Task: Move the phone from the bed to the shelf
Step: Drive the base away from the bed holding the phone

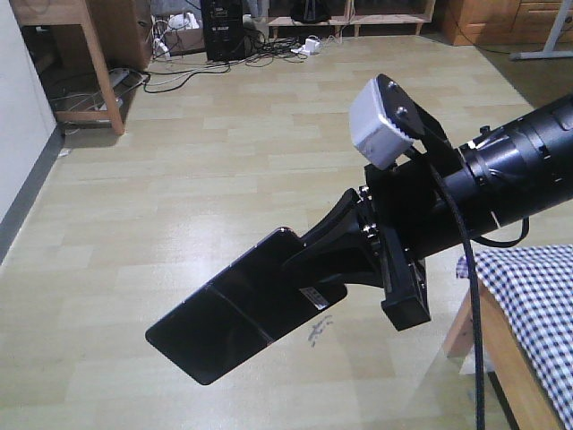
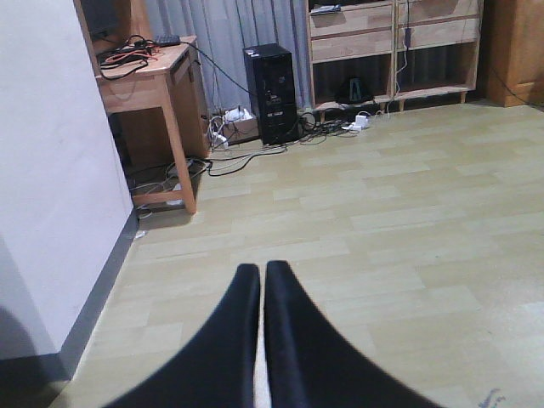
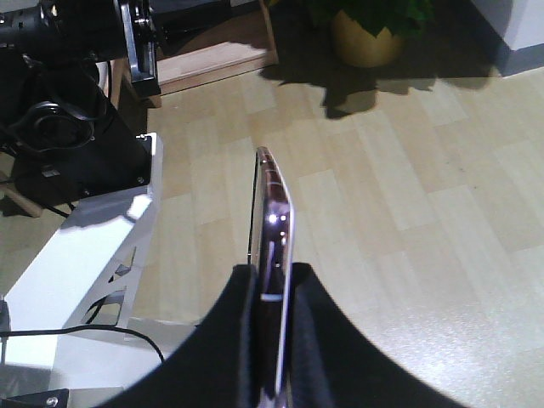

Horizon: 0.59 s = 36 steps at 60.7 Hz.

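The right gripper holds the phone in the air above the pale wood-plank floor. Its two black fingers press on the phone's flat faces at one end, and most of the slab sticks out past their tips.

In the front-facing view the phone is a thin, glossy black rectangle with rounded corners. It is tilted, with the free end lower and toward the robot's left. A fine seam crosses it about halfway along, and a small white sticker sits near the gripped end, just beside the finger. The right wrist view shows the phone edge-on as a slim strip with a shiny rose-gold rim that catches the light.

The phone hangs off the bed, beyond the corner of its black-and-white check sheet and wooden frame. That corner is at the lower right of the front view, and phone and bed do not touch.

The left gripper points out over bare floor. Its jaws are drawn together, with only a thin slit between them and nothing in it.

Farther off, a wooden desk stands against the white wall. A black computer tower stands beyond it among loose cables. At the far side of the room is the pale-wood shelf with its open compartments, well apart from the phone.
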{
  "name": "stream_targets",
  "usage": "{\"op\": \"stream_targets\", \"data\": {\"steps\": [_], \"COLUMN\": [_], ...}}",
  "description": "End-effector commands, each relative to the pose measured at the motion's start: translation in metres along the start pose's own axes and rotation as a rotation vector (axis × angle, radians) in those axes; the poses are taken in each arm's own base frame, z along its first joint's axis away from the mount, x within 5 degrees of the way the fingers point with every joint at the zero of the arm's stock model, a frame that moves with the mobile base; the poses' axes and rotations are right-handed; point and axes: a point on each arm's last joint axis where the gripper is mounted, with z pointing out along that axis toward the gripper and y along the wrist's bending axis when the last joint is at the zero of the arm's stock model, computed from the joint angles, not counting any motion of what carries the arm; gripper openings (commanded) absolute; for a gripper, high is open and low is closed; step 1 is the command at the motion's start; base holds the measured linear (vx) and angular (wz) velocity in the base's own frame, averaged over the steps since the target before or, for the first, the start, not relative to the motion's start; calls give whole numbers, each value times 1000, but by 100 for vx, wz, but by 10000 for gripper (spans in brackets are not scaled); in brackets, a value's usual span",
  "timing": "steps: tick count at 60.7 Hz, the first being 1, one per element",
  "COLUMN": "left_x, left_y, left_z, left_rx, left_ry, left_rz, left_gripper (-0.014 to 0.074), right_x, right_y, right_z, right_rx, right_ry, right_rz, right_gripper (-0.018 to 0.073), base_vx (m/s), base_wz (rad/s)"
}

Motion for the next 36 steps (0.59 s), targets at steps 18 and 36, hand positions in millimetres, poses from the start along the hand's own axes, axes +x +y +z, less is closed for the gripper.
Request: {"op": "stream_targets", "data": {"steps": [18, 36], "left_x": [-14, -14], "left_y": [2, 2], "left_z": [-3, -3], "left_rx": [-7, -7], "left_ry": [-108, -108], "left_rz": [-14, -14], "left_gripper": [1, 1], "right_x": [-14, -14], "right_y": [17, 17], "right_z": [-12, -12], "right_rx": [-59, -59], "right_ry": [-74, -74], "right_rz": [-24, -24], "right_gripper": [-2, -2], "base_vx": [38, 39], "base_wz": [-1, 1]}}
